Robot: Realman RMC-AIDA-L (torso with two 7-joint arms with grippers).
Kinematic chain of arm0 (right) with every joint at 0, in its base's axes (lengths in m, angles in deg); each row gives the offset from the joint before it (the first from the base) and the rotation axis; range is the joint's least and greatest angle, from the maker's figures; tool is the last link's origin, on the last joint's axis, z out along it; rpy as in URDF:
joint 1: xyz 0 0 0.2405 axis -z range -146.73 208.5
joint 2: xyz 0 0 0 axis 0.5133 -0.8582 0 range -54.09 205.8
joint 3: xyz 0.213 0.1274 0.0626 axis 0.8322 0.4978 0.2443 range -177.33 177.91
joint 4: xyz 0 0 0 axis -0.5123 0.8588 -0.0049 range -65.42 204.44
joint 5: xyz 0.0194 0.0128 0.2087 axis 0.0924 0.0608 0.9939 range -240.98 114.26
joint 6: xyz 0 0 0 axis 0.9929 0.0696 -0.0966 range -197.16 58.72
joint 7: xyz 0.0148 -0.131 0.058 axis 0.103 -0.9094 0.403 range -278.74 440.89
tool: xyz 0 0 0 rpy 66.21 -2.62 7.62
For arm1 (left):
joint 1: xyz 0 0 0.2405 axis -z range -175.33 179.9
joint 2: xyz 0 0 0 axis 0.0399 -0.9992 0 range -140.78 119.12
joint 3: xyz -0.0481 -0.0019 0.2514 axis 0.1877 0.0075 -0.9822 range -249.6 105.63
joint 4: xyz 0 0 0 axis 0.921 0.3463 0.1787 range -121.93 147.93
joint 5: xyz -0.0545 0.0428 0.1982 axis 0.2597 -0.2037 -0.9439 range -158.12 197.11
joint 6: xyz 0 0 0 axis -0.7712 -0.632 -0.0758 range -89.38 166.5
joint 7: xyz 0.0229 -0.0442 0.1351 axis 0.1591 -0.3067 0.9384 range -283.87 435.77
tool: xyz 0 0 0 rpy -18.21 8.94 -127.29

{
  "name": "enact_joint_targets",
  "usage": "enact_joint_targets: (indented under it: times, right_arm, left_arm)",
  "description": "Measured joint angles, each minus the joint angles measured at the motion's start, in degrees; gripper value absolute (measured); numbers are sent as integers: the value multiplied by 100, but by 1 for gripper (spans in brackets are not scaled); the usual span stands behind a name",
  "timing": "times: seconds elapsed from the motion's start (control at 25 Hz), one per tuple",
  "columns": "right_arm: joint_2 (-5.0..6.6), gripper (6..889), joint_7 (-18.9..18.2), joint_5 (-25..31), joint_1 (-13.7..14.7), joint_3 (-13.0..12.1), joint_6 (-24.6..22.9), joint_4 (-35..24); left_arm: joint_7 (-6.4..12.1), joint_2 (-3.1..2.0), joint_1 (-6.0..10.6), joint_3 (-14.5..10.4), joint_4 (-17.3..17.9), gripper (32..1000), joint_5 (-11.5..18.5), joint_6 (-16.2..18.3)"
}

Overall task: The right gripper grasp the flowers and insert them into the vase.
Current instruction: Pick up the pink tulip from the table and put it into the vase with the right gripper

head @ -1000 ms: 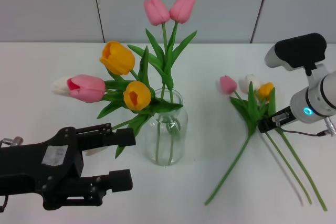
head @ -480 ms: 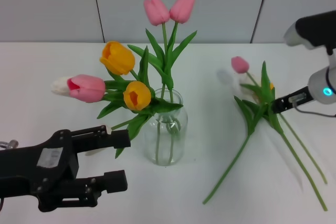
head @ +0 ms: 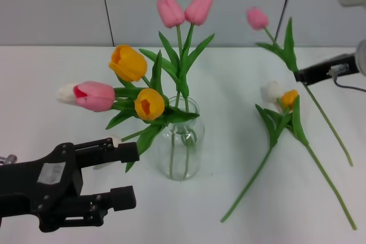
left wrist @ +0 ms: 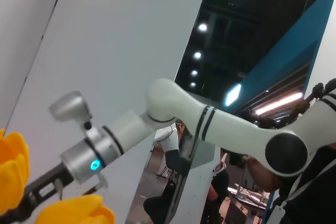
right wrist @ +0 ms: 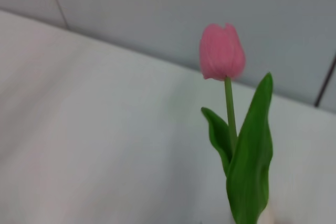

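My right hand (head: pixel 301 76) grips one pink tulip (head: pixel 257 18) aloft, right of the vase (head: pixel 180 139). Vase holds seven tulips, I think; two lie on the surface (head: pixel 240 158). Left hand (head: pixel 123 175), fingers apart, hovers before the vase.

A robotics lab or demo hall; a bare white table (head: pixel 68 67) against grey wall panels (head: pixel 51 4); beyond them, a dark hall with ceiling lights (left wrist: pixel 202 27) and strip lamps (left wrist: pixel 278 103).

You are looking at one vase (head: pixel 182 141) holding seven tulips, two tulips lying on the counter (head: pixel 68 67) at frame right, one pink tulip (head: pixel 258 18) lifted, and two pincers.
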Motion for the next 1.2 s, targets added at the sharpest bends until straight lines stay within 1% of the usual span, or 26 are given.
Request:
enact_joint_targets:
  times: [0.04,0.16,0.28,0.36,0.48,0.56,0.6,0.68,0.76,0.88,1.0,1.04,1.08,1.2]
  right_arm:
    - [2,33,-113,264,102,-65,55,-212]
    - [6,32,-551,1145,361,-107,197,-596]
    - [14,32,-1062,2252,721,-103,319,-923]
    - [23,32,-1434,2959,925,-80,479,-1041]
    - [32,32,-2151,4096,1125,-34,737,-1066]
    - [34,32,-2535,4656,1180,-38,830,-1023]
    - [34,31,-2696,4815,1187,-50,865,-988]
    - [31,31,-2977,5081,1179,-73,916,-893]
    - [27,30,-3337,5433,1120,-91,987,-711]
    - [23,30,-3907,5927,945,-109,1103,-326]
    - [19,29,-4630,6317,603,-118,1133,330]
    - [17,29,-4940,6444,461,-118,1131,598]
    - [15,28,-5148,6530,373,-118,1132,785]
    - [7,27,-5928,6825,13,-119,1136,1509]
  left_arm:
    - [0,0,-2,0,0,803,0,0]
    - [0,-2,-4,0,1,803,0,0]
    - [0,-8,-7,0,1,803,-1,0]
    - [0,-11,-9,0,1,803,-2,0]
    - [0,-14,-13,0,1,803,-4,0]
    - [0,-14,-14,0,1,803,-5,0]
    - [0,-15,-14,0,1,803,-6,0]
    - [0,-15,-14,0,1,803,-7,0]
    - [0,-15,-10,0,1,803,-7,0]
    - [0,-15,-3,0,1,803,-7,0]
    - [0,-15,5,0,1,803,-8,0]
    - [0,-15,7,0,1,803,-8,0]
    - [0,-15,11,0,1,803,-8,0]
    - [-7,-15,24,-1,1,803,-8,0]
